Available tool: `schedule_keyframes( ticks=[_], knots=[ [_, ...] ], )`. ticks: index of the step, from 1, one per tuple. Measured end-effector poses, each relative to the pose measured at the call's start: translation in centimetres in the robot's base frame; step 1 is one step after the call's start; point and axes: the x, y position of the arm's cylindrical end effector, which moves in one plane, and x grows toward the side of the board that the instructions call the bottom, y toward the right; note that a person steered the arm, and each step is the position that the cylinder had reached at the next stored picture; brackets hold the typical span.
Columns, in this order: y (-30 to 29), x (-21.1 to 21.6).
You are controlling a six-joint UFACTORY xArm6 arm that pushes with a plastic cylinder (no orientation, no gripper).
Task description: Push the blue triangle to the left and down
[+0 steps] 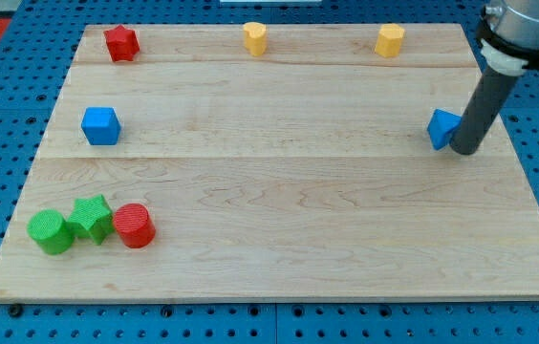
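Note:
The blue triangle [441, 127] lies near the view's right edge of the wooden board [279, 191], at mid height. My tip [466, 150] is down on the board right against the triangle's right side, slightly below its middle. The dark rod covers the triangle's right part. The arm comes in from the view's top right corner.
A blue cube [100, 125] sits at the left. A red star block [121, 43] and two yellow blocks [255, 38] [390, 40] line the top edge. At the bottom left a green cylinder [50, 231], a green star block [91, 217] and a red cylinder [135, 225] touch in a row.

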Motion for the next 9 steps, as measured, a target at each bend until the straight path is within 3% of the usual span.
schedule_keyframes(
  ticks=[1,2,4,5,7,9],
  knots=[
    [1.3,-2.0],
    [-7.2,-3.2],
    [-31.0,-3.2],
    [-37.0,0.3],
    [-36.9,2.6],
    [-32.2,1.8]
  ],
)
